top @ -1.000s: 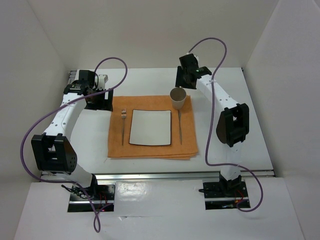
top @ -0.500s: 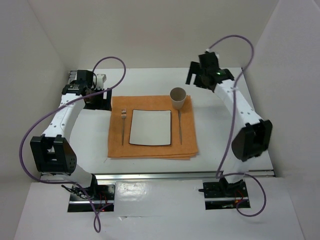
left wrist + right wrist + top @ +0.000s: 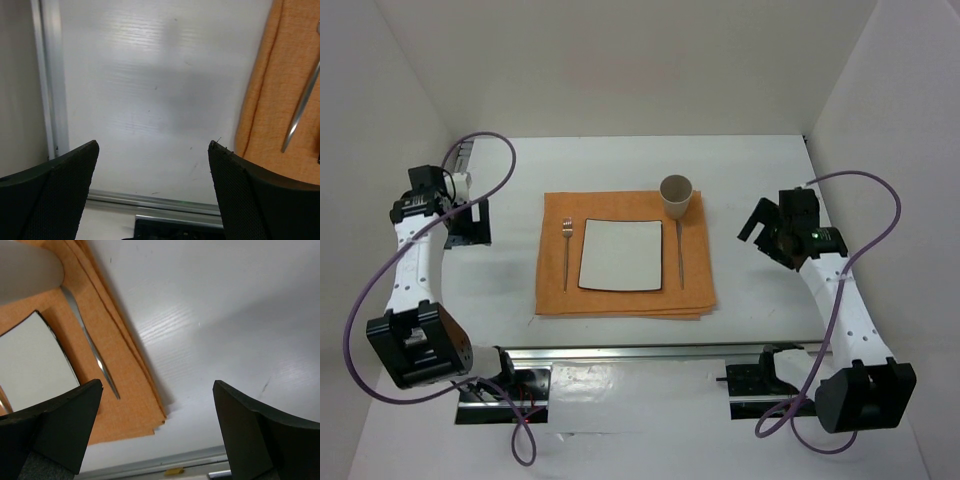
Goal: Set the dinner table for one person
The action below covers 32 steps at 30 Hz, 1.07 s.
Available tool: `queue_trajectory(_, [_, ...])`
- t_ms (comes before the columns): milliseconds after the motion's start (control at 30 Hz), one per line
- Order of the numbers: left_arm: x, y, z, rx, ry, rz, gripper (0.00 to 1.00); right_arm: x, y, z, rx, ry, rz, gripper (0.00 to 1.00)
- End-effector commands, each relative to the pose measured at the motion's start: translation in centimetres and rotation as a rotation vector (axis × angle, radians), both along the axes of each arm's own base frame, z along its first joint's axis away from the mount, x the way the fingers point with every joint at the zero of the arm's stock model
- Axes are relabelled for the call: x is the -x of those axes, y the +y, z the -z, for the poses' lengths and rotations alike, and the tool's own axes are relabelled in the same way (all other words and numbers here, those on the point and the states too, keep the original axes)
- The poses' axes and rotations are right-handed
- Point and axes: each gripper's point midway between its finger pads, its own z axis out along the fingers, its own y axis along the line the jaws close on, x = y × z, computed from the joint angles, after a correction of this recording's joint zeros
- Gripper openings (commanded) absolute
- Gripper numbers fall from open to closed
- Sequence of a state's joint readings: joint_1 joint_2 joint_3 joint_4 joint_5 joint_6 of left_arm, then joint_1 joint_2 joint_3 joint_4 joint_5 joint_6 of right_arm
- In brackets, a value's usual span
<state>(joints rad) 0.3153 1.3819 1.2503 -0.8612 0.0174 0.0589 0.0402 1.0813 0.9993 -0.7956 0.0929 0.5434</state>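
The dinner table (image 3: 620, 160) is a wide white top. An orange placemat (image 3: 620, 302) lies at its middle with a white square plate (image 3: 620, 255) on it. A fork (image 3: 566, 250) lies left of the plate, a knife (image 3: 679, 255) right of it, and a beige cup (image 3: 676, 195) stands at the mat's far right corner. My left gripper (image 3: 470, 222) is open and empty over bare table left of the mat (image 3: 152, 145). My right gripper (image 3: 757, 225) is open and empty right of the mat (image 3: 157, 382).
A metal rail (image 3: 680, 350) runs along the table's near edge by the arm bases. White walls close in the back and both sides. The left wrist view shows the mat's edge (image 3: 270, 100) and the fork (image 3: 302, 105); the right wrist view shows the knife (image 3: 90, 345).
Both arms have drawn away from the mat. The left gripper swung out to the left. The right gripper moved from behind the cup to the right and nearer. The setting has not moved.
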Motion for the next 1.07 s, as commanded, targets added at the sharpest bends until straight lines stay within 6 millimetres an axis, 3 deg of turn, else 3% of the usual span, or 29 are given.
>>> queue_trajectory(0, [1.6, 1.5, -1.6, -0.081, -0.02, 0.019, 0.98, 1.7, 1.3, 0.6, -0.09, 0.034, 0.004, 1.0])
queue_trajectory(167, [3.9, 2.6, -1.0, -0.103, 0.029, -0.021, 0.98, 2.9, 1.2, 1.0, -0.088, 0.075, 0.006, 1.0])
queue_trajectory(367, [5.3, 1.5, -0.3, -0.062, 0.031, -0.009, 0.98, 3.4, 1.6, 0.1, -0.101, 0.055, -0.016, 1.0])
queue_trajectory(1033, [5.1, 1.9, -1.1, -0.102, 0.005, 0.019, 0.98, 5.0, 1.8, -0.6, -0.102, 0.027, -0.047, 1.0])
